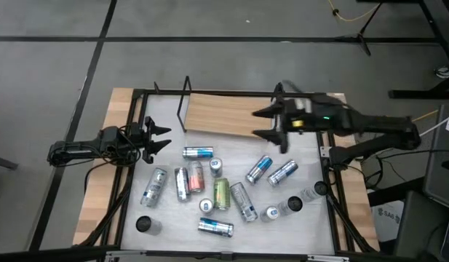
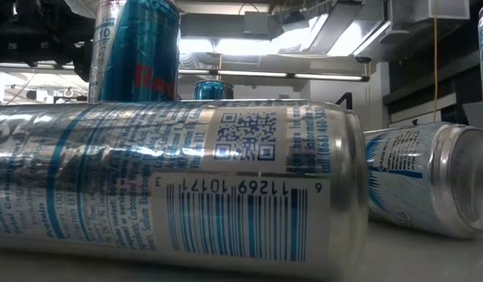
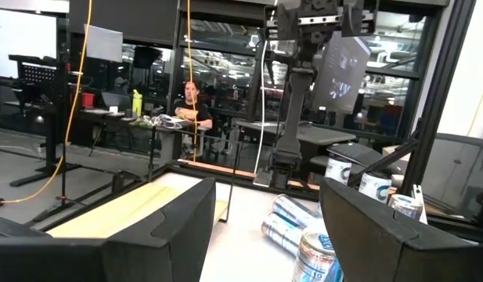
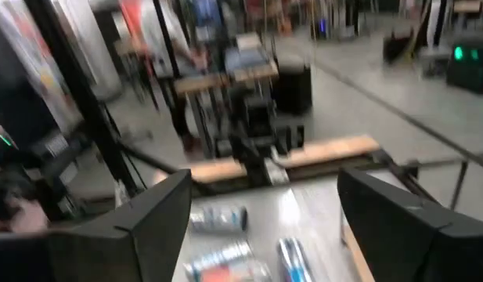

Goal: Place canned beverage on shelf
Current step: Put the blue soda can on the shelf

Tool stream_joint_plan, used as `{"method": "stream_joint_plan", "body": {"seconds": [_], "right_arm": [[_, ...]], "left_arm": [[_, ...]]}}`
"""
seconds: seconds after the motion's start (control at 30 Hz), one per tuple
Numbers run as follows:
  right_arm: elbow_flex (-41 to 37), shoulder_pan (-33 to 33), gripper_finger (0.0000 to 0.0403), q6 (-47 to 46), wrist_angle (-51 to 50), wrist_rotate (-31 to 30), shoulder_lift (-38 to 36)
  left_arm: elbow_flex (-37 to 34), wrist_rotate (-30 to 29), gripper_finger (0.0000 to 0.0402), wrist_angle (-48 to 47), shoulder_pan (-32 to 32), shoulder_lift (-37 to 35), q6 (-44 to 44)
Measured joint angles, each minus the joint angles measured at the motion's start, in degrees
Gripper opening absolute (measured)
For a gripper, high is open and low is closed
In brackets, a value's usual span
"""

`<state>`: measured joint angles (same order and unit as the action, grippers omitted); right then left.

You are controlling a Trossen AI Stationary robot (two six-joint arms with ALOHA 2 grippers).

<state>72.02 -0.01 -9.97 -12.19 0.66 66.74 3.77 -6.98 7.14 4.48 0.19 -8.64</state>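
Below both empty, spread-jawed grippers, glossy cylindrical cans (image 1: 223, 193) litter the table beside the wooden shelf (image 1: 217, 113).

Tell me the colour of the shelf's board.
Light wood, with thin black wire end frames; the shelf shows best in the high view.

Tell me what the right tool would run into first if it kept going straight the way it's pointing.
Probably nothing soon: the right tool, open and empty, points left along the shelf board, above it. The black wire frame at the far end lies in line, though height is unclear.
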Motion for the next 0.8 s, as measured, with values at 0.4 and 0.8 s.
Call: {"method": "stream_joint_plan", "body": {"seconds": [0.4, 0.8], "right_arm": [[18.6, 0.5, 0.0308, 6.3, -13.2, 8.0, 25.5], [18.9, 4.6, 0.0308, 15.9, -12.9, 6.9, 35.2]], "left_arm": [[0.0, 0.4, 0.0224, 0.0, 0.0, 0.0, 0.0], [0.0, 0.4, 0.0224, -0.2, 0.0, 0.0, 0.0]]}}
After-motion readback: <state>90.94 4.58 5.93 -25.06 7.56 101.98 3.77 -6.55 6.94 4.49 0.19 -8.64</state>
